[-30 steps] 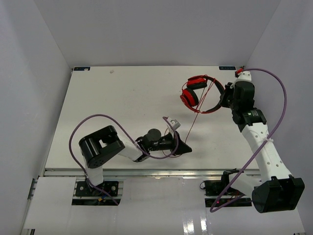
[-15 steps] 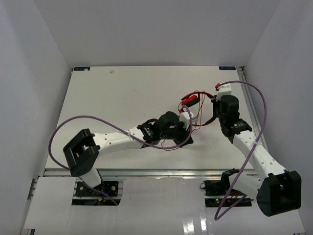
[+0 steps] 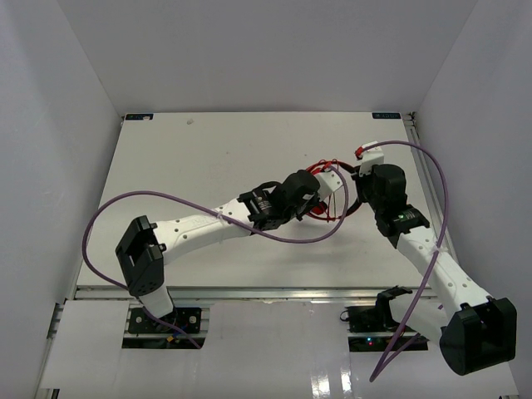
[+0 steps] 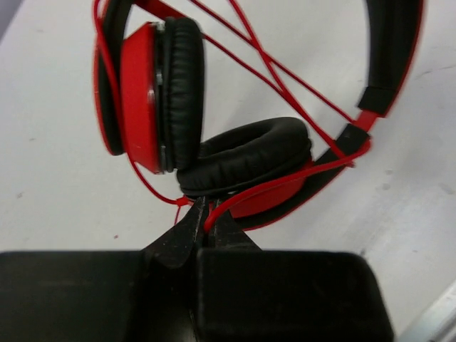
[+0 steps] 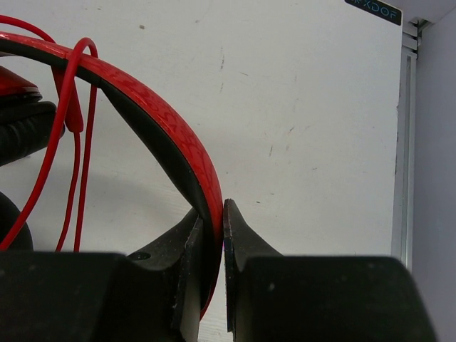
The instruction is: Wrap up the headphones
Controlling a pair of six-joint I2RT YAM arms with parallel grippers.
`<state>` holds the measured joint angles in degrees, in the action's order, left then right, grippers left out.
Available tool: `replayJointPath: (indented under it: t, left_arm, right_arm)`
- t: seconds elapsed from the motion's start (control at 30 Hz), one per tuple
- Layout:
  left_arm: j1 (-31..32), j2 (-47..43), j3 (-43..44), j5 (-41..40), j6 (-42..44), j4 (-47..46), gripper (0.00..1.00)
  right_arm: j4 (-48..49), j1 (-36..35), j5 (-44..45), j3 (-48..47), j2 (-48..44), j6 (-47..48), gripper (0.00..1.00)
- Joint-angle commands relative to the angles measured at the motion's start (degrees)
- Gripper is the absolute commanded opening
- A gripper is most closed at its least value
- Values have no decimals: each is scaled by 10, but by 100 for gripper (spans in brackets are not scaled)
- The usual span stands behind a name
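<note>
The red headphones [image 4: 142, 92] are held up above the right middle of the table, their two black-padded earcups folded together. In the top view the headphones [image 3: 320, 171] are partly covered by my left wrist. The thin red cable [image 4: 285, 75] crosses the headband in several strands. My left gripper [image 4: 206, 206] is shut on a stretch of that cable just below the lower earcup; from above the left gripper [image 3: 320, 195] sits over the cups. My right gripper [image 5: 212, 210] is shut on the red headband [image 5: 157, 100]. From above, the right gripper [image 3: 359, 187] is at the headphones' right side. Loops of cable [image 5: 75, 142] hang over the band.
A thick purple robot cable [image 3: 166, 199] arcs over the left arm, and another purple cable [image 3: 440, 191] loops around the right arm. The white table [image 3: 208, 158] is walled on three sides. A metal rail [image 5: 406, 142] runs along its right edge.
My right arm brought the headphones down and left toward the table's middle. My left arm stretched out right and up to them, and the cable now lies looped over the headphones.
</note>
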<state>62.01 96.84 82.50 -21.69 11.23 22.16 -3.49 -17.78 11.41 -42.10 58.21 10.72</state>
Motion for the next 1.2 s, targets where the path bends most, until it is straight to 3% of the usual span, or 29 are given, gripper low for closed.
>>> replayJointPath:
  t: [0.0,0.37,0.5,0.83,1.17]
  left_arm:
    - [1,-10,0,-150,88,-87,8]
    - [10,-18,-48,-204,181,-274,28]
    - [13,-34,-70,-198,182,-283,28]
    - [36,-111,-157,-130,122,-250,15]
    - [36,-165,-216,-158,138,-280,21]
  right_arm:
    - [-5,-4,-51,-37,-3,-22,8]
    - [-44,-3,-112,-52,1,-54,8]
    - [-46,-4,-132,-53,9,-58,8]
    - [-50,-2,-126,-64,22,-67,8]
    - [-56,0,-146,-70,31,-71,8]
